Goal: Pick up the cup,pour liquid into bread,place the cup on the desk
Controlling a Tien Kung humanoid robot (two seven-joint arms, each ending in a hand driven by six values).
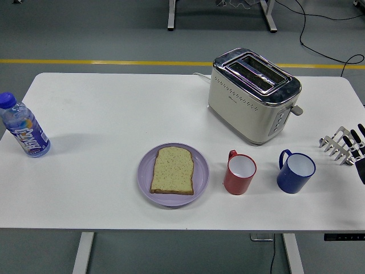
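A red cup [239, 174] with a white inside stands upright right of a lilac plate [145, 171], its handle pointing to the back left. A slice of bread [173, 170] lies flat on the plate. A blue cup [296, 171] stands upright further right, handle at its back left. My right hand [341, 146] comes in at the right edge, black fingers spread, holding nothing. It is right of the blue cup and apart from it. The left arm does not show.
A cream and chrome toaster [254, 94] stands behind the two cups with both slots empty. A blue-capped plastic bottle [24, 125] stands near the table's left edge. The white table [102, 114] has a near edge just below the plate.
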